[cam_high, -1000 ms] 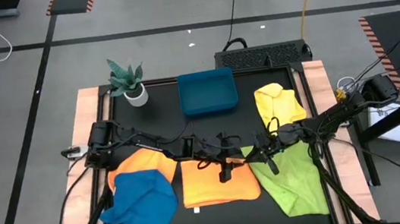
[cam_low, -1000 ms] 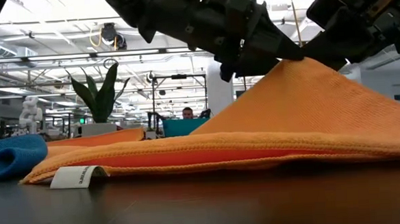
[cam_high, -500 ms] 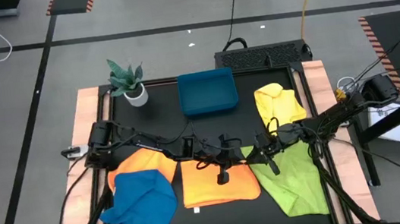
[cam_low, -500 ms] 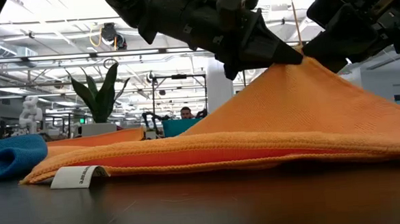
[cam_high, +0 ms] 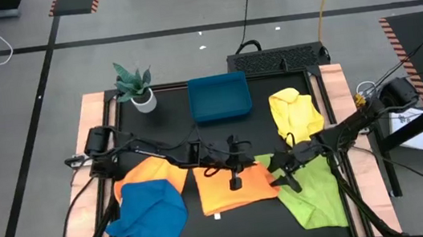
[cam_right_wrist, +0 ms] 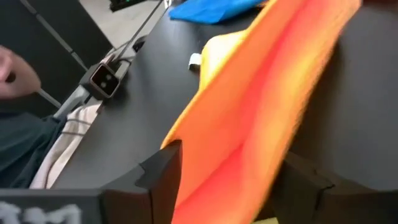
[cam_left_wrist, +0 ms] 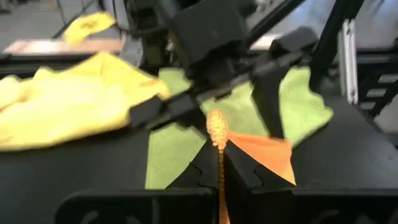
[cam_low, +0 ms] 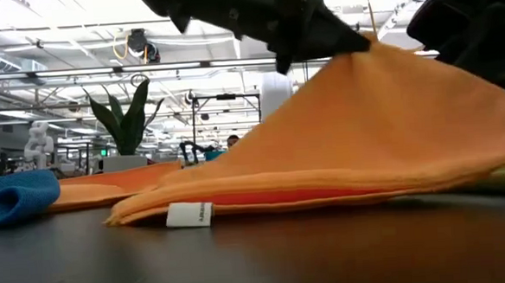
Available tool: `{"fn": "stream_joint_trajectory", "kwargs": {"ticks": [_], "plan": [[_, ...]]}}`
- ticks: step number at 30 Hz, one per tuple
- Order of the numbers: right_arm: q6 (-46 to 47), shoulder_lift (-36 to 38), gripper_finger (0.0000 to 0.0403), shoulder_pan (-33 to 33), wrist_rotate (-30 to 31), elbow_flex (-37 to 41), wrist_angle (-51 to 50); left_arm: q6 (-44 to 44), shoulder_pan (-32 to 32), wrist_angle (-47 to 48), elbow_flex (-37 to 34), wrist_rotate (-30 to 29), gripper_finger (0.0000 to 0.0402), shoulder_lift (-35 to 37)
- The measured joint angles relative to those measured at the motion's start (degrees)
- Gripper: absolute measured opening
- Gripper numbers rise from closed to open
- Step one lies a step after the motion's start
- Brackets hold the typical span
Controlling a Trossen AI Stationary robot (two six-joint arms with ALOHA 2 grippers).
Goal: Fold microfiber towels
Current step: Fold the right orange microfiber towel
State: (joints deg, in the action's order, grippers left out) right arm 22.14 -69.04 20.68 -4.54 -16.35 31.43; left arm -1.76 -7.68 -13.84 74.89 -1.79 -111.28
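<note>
An orange microfiber towel (cam_high: 232,190) lies folded at the table's middle, its far right corner raised in a peak (cam_low: 361,66). My left gripper (cam_high: 257,164) reaches in from the left and is shut on that corner. My right gripper (cam_high: 278,174) stands open just right of the peak, above the lime green towel (cam_high: 315,193). In its wrist view the orange cloth (cam_right_wrist: 249,124) runs through the gap between its fingers. A second orange towel (cam_high: 152,173), a blue towel (cam_high: 151,216) and a yellow towel (cam_high: 295,110) lie loose on the table. My left gripper pinches the orange towel's raised corner (cam_left_wrist: 217,132) between its two fingers, and a small bunch of cloth sticks out past the tips. The fingers come from the table's left, slanting slightly down. The corner is lifted; the cloth slopes down from it to the folded body on the table. My right gripper: whether its open fingers (cam_right_wrist: 163,175) touch the orange cloth, I cannot tell.
A teal tray (cam_high: 219,97) stands at the far middle, with a potted plant (cam_high: 135,86) to its left. A white label (cam_low: 190,214) sticks out of the orange towel's near edge. A person shows at the edge of the right wrist view.
My left gripper has taken hold of the towel's raised corner and lifted it higher. My right gripper has let go of that corner, opened and drawn back toward the table's right and near edges. The towel's body, with its label, has slid toward the right.
</note>
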Motion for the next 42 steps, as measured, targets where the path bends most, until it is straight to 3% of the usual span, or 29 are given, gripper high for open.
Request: {"fn": "stream_joint_trajectory", "kwargs": {"ticks": [7,28,35,42], "plan": [[1.49,-0.23,0.0214,3.47,-0.01,0.11,-0.87,-0.34,-0.36,5.65,0.02,-5.71,0.0003,2.43],[6.1,-2.29,0.021,8.73,0.04,2.17,4.3,-0.59,-0.59,6.82,0.0,-8.8,0.0006,4.3],[8.87,-2.29,0.021,8.58,10.59,2.17,5.13,-0.9,-0.59,6.85,0.0,-8.82,0.0008,4.3],[8.54,-2.29,0.0204,8.53,12.11,2.17,4.97,-0.92,-0.59,6.87,0.0,-8.82,0.0006,4.3]]}}
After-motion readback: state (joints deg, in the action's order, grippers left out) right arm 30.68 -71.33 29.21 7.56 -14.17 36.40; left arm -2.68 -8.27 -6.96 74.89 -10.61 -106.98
